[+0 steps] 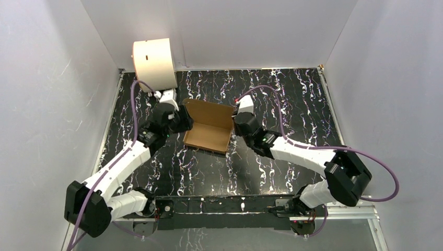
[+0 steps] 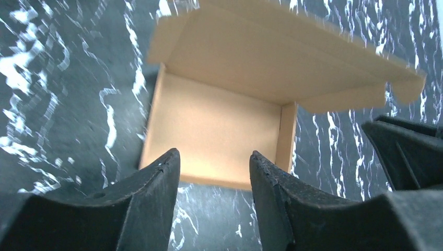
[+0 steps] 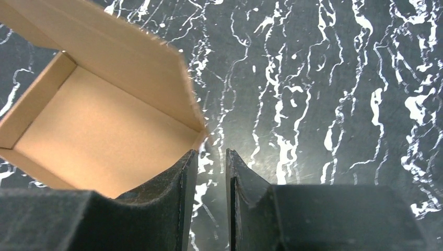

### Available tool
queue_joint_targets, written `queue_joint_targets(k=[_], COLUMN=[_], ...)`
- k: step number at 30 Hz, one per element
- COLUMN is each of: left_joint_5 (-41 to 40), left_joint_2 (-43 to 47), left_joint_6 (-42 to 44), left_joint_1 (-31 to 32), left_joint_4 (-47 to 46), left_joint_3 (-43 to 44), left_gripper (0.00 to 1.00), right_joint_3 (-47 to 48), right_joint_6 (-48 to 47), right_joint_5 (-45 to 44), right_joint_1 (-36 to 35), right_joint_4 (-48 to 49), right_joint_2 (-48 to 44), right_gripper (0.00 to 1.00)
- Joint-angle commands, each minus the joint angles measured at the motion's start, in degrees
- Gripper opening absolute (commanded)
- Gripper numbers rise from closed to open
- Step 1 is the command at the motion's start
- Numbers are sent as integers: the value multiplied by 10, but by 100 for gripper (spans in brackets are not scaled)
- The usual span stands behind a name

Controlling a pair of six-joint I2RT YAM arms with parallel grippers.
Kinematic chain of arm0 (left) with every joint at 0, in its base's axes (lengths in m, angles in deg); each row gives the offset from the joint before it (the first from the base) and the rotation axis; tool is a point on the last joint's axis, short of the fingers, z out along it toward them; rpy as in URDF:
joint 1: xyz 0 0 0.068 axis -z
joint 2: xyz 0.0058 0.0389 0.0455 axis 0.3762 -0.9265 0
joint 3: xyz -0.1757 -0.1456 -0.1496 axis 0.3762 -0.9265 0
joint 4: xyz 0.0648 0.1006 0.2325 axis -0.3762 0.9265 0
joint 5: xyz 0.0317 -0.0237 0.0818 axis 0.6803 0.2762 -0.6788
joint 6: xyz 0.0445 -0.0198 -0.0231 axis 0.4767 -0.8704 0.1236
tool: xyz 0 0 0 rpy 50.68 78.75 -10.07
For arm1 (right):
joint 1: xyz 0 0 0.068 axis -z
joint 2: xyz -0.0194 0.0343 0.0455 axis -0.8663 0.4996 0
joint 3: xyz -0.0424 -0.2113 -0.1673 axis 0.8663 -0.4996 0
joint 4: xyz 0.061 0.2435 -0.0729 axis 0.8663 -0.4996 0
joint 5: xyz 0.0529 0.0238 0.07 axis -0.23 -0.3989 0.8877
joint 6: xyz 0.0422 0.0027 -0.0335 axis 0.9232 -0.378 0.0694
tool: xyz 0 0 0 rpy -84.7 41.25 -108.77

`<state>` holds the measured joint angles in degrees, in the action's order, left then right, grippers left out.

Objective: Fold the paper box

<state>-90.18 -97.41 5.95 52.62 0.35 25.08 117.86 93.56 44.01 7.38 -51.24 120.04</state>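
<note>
The paper box (image 1: 208, 129) is a shallow brown cardboard tray in the middle of the table, its lid (image 1: 209, 110) standing up at the far side. My left gripper (image 1: 186, 123) is at the box's left edge and my right gripper (image 1: 234, 125) at its right edge. In the left wrist view the paper box (image 2: 219, 123) lies just beyond my left gripper (image 2: 214, 153), which is open with only table between its jaws. My right gripper (image 3: 211, 151) is open by a narrow gap, empty, beside the corner of the paper box (image 3: 99, 133).
A cream-white cylindrical drum (image 1: 154, 64) stands at the back left corner, just behind my left arm. White walls enclose the black marbled table (image 1: 292, 104) on three sides. My right gripper's black body (image 2: 407, 151) shows at the right of the left wrist view.
</note>
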Motion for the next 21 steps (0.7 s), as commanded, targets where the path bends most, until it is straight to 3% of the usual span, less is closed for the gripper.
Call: queue_joint_targets(k=[1, 8, 14, 21], left_joint_5=[93, 199, 283, 324], left_joint_2=[-24, -103, -180, -256], left_joint_6=[106, 230, 314, 387], left_joint_1=[-90, -153, -192, -214], left_joint_4=[75, 164, 193, 209], left_joint_3=[87, 212, 290, 347], left_gripper=[51, 59, 60, 60], right_joint_3=[24, 61, 85, 128], right_joint_6=[-95, -162, -171, -193], right_joint_5=[131, 287, 306, 300], right_joint_1=[58, 102, 111, 133], right_joint_4=[-19, -57, -51, -60], right_joint_2=[-25, -31, -4, 46], right_gripper=[35, 46, 48, 42])
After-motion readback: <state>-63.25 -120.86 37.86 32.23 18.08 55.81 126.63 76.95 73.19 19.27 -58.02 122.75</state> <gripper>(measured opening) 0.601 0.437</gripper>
